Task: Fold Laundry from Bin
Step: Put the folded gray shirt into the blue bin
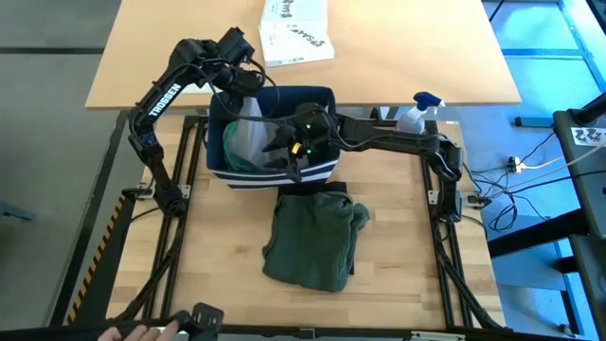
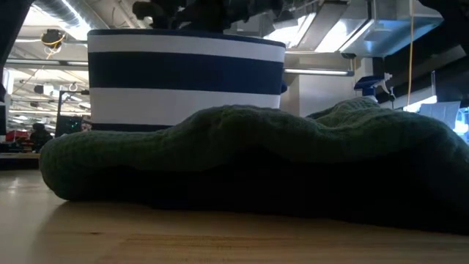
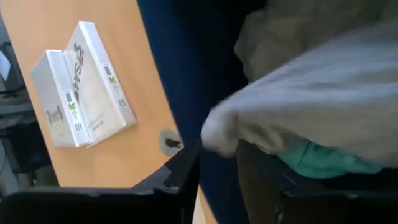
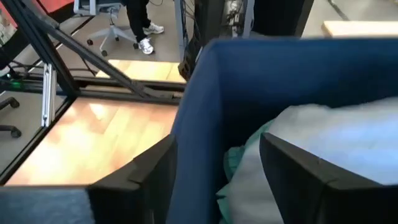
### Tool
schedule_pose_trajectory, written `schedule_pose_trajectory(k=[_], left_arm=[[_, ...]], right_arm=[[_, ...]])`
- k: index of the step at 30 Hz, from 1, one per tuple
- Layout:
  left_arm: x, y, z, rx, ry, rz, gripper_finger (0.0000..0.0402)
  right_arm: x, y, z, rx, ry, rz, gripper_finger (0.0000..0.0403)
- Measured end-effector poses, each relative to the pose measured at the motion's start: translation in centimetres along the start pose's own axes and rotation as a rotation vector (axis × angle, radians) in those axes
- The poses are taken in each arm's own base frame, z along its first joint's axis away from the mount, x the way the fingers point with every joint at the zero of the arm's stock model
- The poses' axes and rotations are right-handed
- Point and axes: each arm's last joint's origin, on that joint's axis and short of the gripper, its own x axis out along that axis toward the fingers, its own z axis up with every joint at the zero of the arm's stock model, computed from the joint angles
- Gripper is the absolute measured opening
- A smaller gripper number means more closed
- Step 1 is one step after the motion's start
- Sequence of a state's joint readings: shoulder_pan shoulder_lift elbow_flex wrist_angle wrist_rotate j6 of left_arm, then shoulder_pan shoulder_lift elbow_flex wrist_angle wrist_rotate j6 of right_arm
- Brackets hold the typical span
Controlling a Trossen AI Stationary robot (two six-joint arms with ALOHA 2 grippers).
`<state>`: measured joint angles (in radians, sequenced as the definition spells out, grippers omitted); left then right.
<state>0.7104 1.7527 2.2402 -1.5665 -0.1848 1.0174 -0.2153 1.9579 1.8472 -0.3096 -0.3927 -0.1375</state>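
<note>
Bin (image 1: 320, 174), navy with white stripes, on the worktop (image 1: 218, 246), holding light grey garment (image 1: 248, 133) and teal garment (image 1: 235, 156). Dark green garment (image 1: 312, 237) folded before it. Left gripper (image 1: 242, 95) fingers opening by the grey garment; right gripper (image 4: 217, 180) fingers spread, straddling the bin wall.

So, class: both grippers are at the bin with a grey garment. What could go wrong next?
1. The right gripper straddles the bin wall, so closing might grab the bin.
2. The light grey garment by the left gripper could drag the teal garment out.
</note>
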Motion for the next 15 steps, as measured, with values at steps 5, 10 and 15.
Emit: schedule_pose_trajectory(k=[5, 10, 15], left_arm=[[-0.3, -0.8, 1.2, -0.024, -0.029, -0.011, 0.0128], [-1.0, -1.3, 1.5, -0.074, -0.065, -0.018, 0.0163], [-2.5, -2.0, 1.2, -0.199, -0.187, -0.082, 0.0176]], right_arm=[[-0.9, -0.1, 1.4, -0.020, -0.003, -0.015, 0.0227], [-2.7, -1.2, 2.2, 0.002, 0.045, -0.038, 0.0225], [-7.5, -2.6, 3.4, 0.053, 0.070, -0.083, 0.0225]])
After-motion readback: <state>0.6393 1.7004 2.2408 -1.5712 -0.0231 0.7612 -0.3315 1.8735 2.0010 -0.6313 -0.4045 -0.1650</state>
